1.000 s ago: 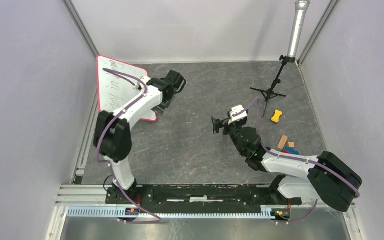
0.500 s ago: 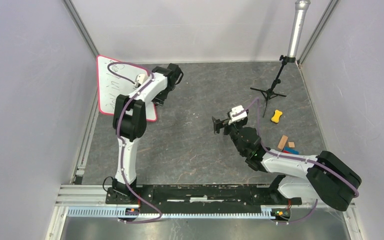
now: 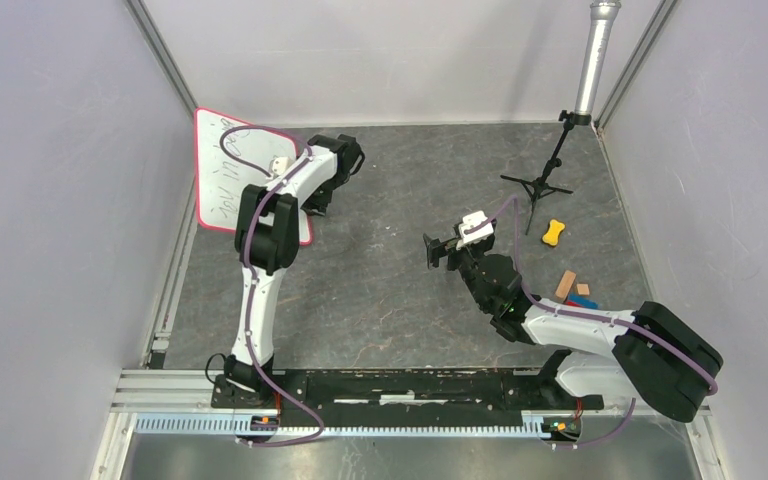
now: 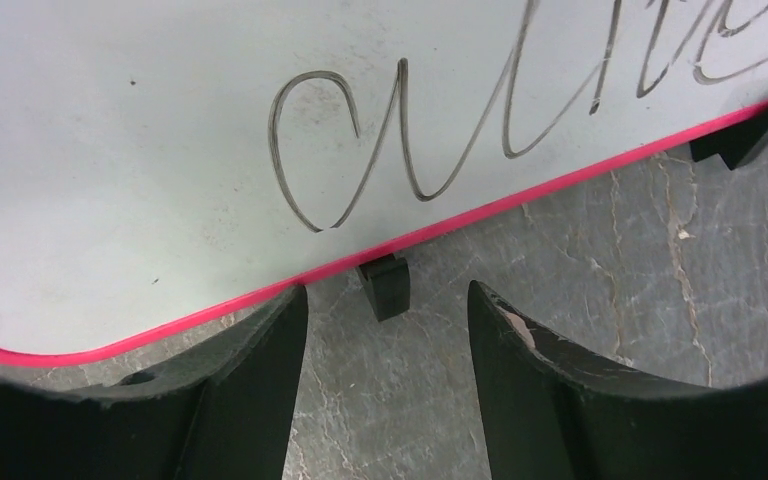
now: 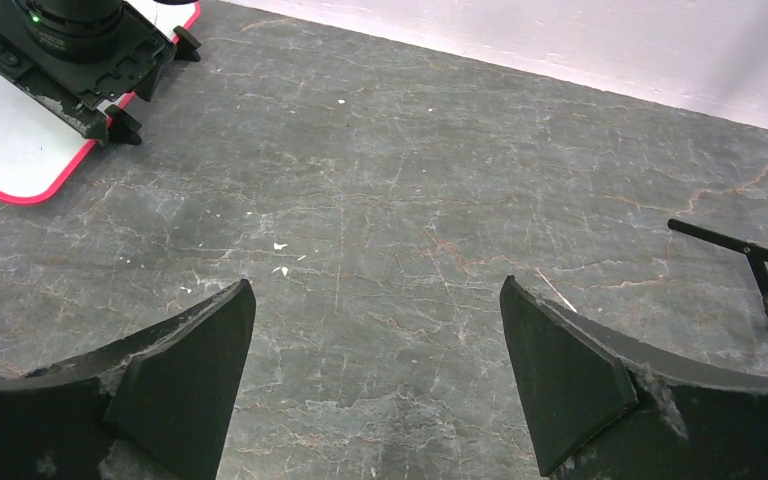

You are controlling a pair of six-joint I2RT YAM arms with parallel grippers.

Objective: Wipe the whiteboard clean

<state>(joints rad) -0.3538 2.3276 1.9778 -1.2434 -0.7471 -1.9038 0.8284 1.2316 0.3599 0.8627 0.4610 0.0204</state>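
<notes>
Nearest to us, on the right side of the grey marbled table (image 3: 380,310), our right gripper (image 5: 375,283) hangs over bare tabletop, its jaws spread wide with nothing between them. Off to its right lie a few small coloured blocks (image 3: 572,288). A little further back there is a yellow bone-shaped piece (image 3: 554,232) near the feet of a black tripod (image 3: 538,186)

Further back on the left, our left arm reaches out to the whiteboard (image 3: 218,180), which lies in the far left corner of the table, close along the left wall. Our left gripper (image 4: 388,300) sits at the board's right-hand edge. Its jaws are partly open and they hold nothing. In the left wrist view a small black clip (image 4: 385,285) sticks out from the red rim (image 4: 520,195) right at the gap between the two fingers (image 4: 260,380), and we see it touching neither of them. A second clip (image 4: 745,135) sits further along the same edge. Dark handwriting (image 4: 360,150) runs across the white surface, not yet wiped
</notes>
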